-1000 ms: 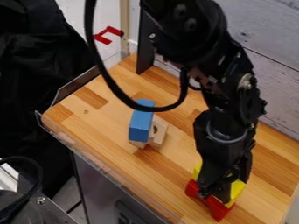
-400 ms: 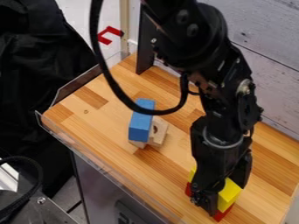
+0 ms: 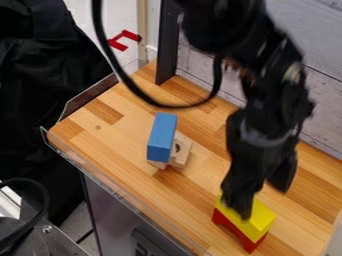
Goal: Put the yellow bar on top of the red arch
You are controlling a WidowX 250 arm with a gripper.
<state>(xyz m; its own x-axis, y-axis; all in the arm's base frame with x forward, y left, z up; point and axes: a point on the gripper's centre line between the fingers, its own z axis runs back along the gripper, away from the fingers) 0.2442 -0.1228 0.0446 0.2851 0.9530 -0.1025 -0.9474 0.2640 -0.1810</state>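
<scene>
Where red arch (image 3: 243, 238) stands, yellow bar (image 3: 262, 218) lies atop

Okay so the table (image 3: 120, 137) has a stripy wood top, and sitting right on it are a red arch (image 3: 251, 244) and a pale wooden block (image 3: 184, 153).

There is one yellow bar (image 3: 260, 215), one red arch (image 3: 252, 244) and one blue block (image 3: 162, 136). Plain wood blocks (image 3: 184, 155) number at least one; partly hidden, their exact count cannot be told.
</scene>
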